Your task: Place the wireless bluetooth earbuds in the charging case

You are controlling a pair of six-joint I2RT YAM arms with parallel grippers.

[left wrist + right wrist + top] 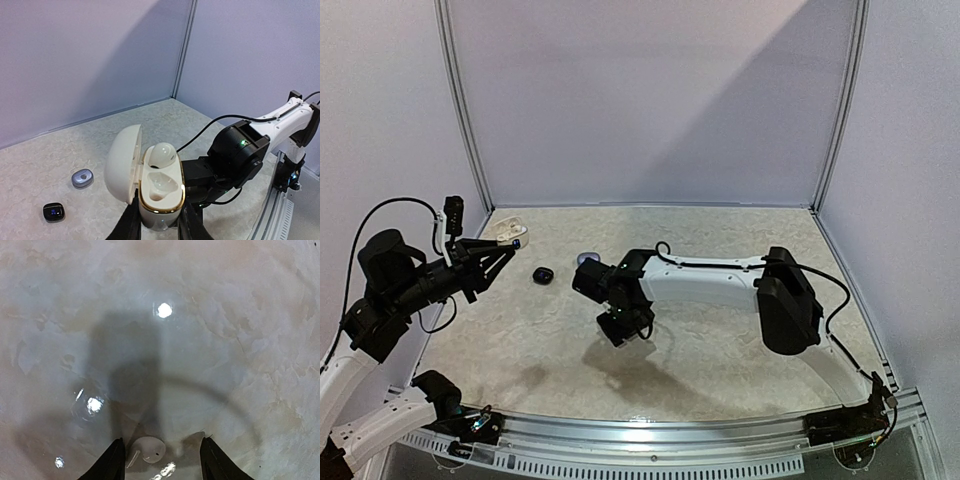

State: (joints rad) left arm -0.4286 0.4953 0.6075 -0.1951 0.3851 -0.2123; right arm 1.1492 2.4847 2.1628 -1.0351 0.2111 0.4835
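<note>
earbud (148, 450) on table (235, 340) between right gripper's (162, 441) fingers, second earbud (162, 154) in case (160, 197)

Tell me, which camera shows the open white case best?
The left wrist view: the white case sits large in the foreground, lid open, one bud seated, the other well empty. The top external view shows it only as a small pale shape at the left gripper. The right wrist view misses it.
</note>
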